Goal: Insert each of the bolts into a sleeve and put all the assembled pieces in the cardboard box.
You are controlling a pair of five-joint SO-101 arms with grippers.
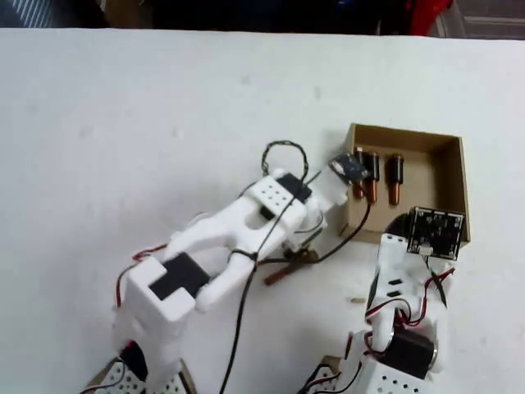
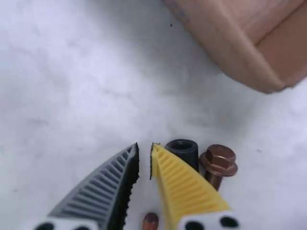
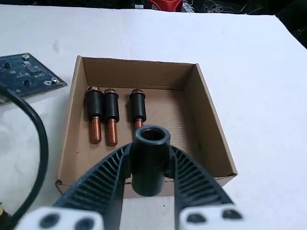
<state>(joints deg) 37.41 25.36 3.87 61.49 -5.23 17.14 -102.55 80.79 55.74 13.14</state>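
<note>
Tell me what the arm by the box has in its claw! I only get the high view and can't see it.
Observer: The right claw is shut on a black sleeve, held upright, its hole looking empty.
Operator: Is there another sleeve anywhere?
Observer: Yes, a second sleeve stands upright on the table beside the left claw, next to a loose bolt.
Operator: Are the ones in the box done?
Observer: Yes. All three pieces in the cardboard box are bolts wearing sleeves just under their heads.
</note>
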